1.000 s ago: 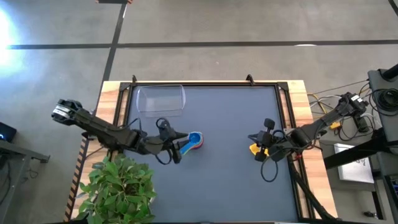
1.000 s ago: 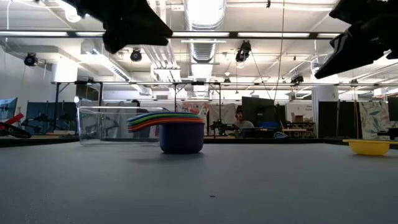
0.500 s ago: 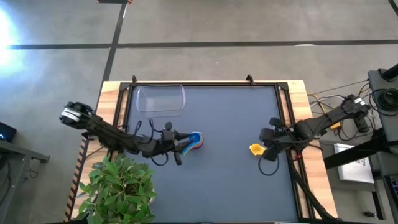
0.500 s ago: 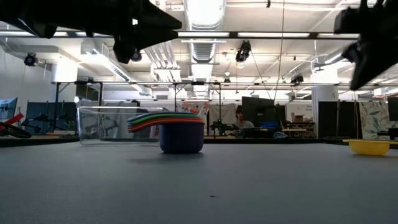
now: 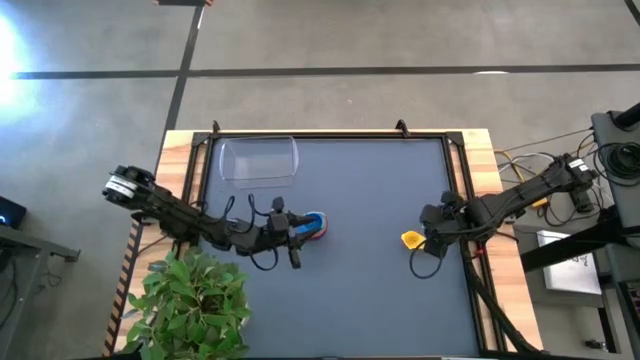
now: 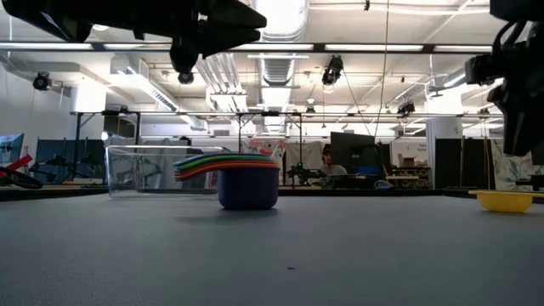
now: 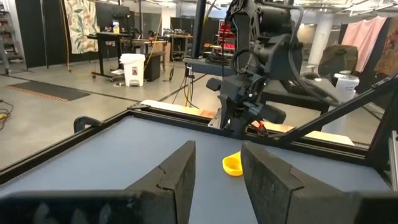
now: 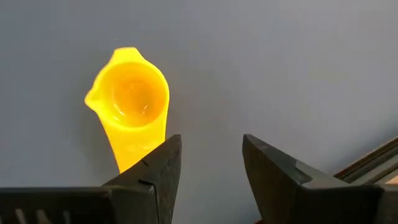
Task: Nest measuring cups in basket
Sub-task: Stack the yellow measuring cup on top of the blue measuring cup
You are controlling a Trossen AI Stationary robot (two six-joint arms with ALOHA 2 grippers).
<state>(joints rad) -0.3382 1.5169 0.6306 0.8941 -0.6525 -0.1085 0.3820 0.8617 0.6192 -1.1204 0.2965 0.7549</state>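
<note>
Two arms work over the dark table [image 5: 370,290] in the high view. The left gripper [image 5: 296,232] is raised high over the table's left side, above the handles of a stack of nested measuring cups [image 5: 313,226], whose blue outer cup and red inner one show past the fingers. The basket [image 5: 259,160] sits empty near the far left corner, well apart from the stack. On the right side, the right gripper [image 5: 428,230] hangs just beside the yellow cup [image 5: 411,239], which lies alone on the table. A potted plant [image 5: 192,300] stands at the near left edge.

From the low view, the stack [image 6: 238,174] stands on the table with its coloured handles fanned out to one side, the dark blue cup at the bottom. The clear basket [image 6: 140,172] is behind it. The yellow cup [image 6: 503,201] rests far off at the picture's right edge, with an arm's dark bulk above it. A person sits at a desk in the room behind. No writing can be read.

Through the left wrist view, the fingers [image 7: 177,180] stand a narrow gap apart with nothing between them; beyond them lie the yellow cup [image 7: 232,165] and the other arm.

Under the right wrist camera, that gripper's fingers [image 8: 273,177] are parted and empty, and the yellow cup [image 8: 129,102] lies open side up, its handle running beneath one finger. No label shows on it.
</note>
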